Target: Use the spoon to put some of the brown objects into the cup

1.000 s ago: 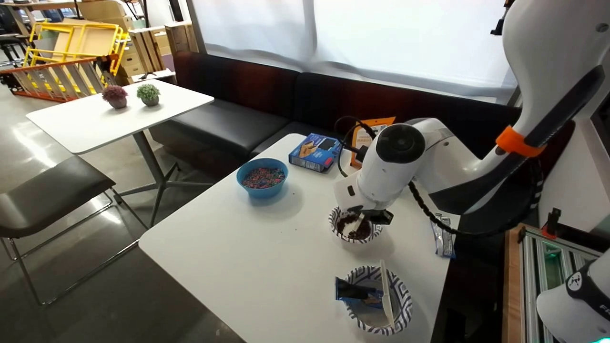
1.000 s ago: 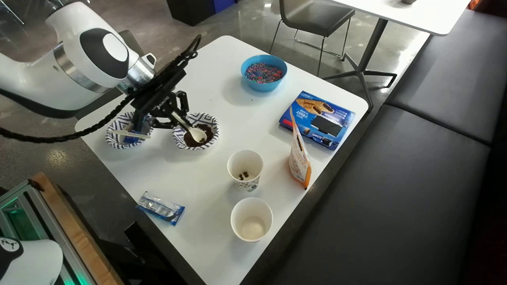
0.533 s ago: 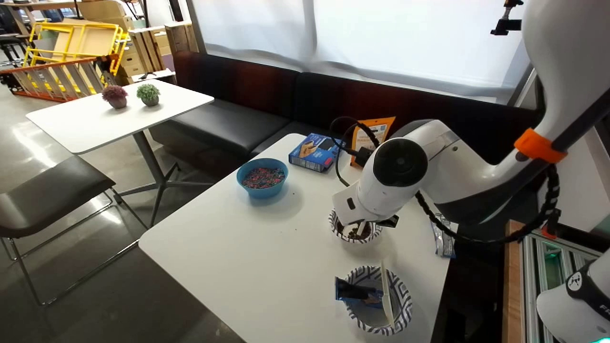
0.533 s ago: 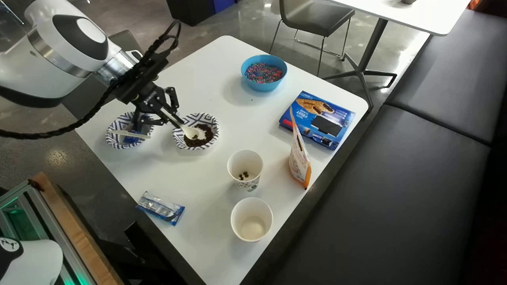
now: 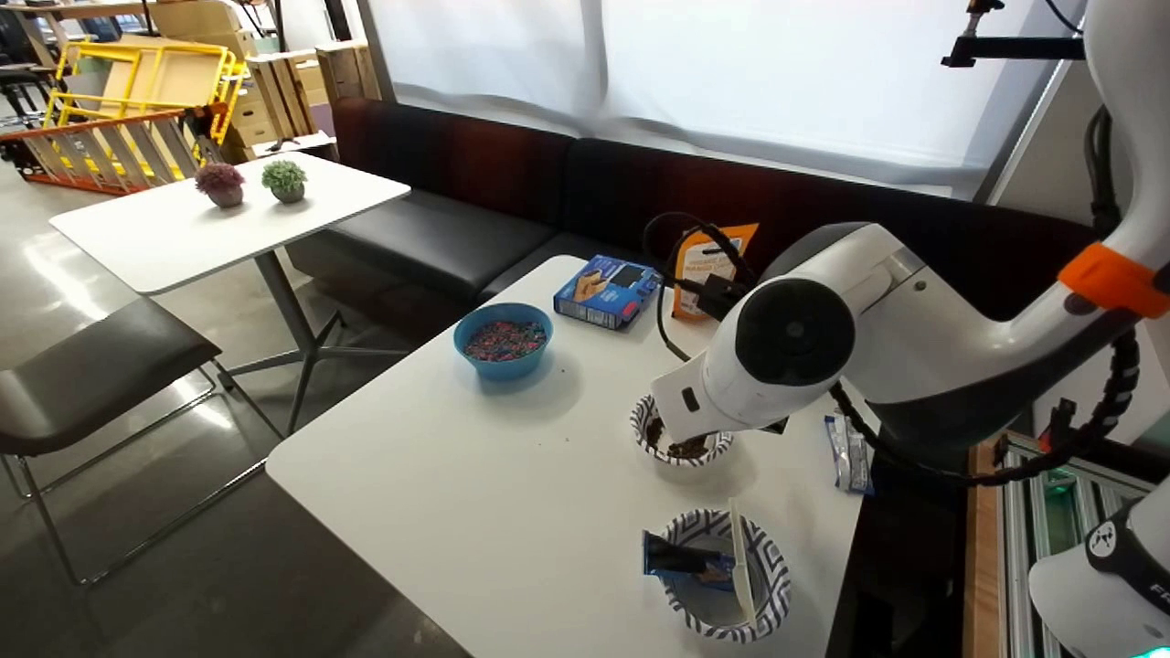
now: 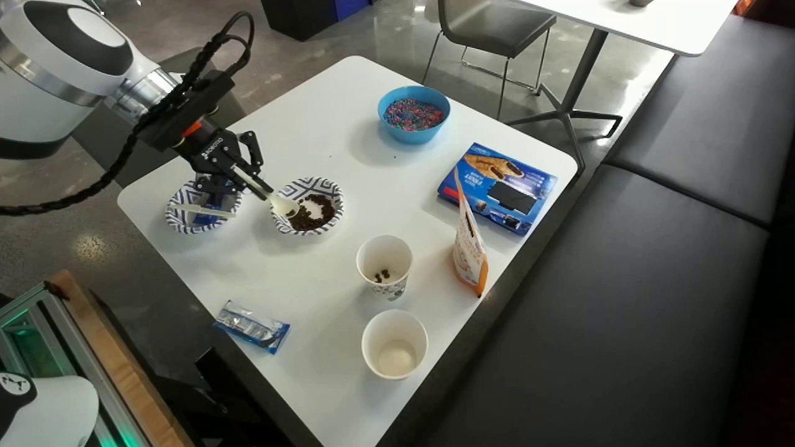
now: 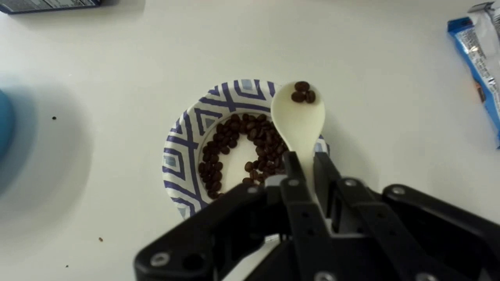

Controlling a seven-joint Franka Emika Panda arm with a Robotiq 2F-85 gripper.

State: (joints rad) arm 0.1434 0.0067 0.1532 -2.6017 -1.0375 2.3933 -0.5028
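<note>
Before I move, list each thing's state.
Spoon, gripped, carrying three beans
Hand, shut on spoon
Bean bowl, upright, partly filled
Printed cup, upright, few brown bits inside
Other cup, upright
Second bowl, upright, holding a packet
Utensil, lying across second bowl
Blue bowl, upright, partly filled
Box, lying flat
Pouch, standing
Loose packet, lying flat

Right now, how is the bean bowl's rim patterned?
The rim has purple-blue angular lines on white, clearest in the wrist view.

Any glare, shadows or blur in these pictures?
In an exterior view, the window covering looks nearly washed out, and glare streaks the floor; in the wrist view, a soft shadow lies beside the blue bowl on the table, and the brown beans on the spoon look sharper than the hand.
</note>
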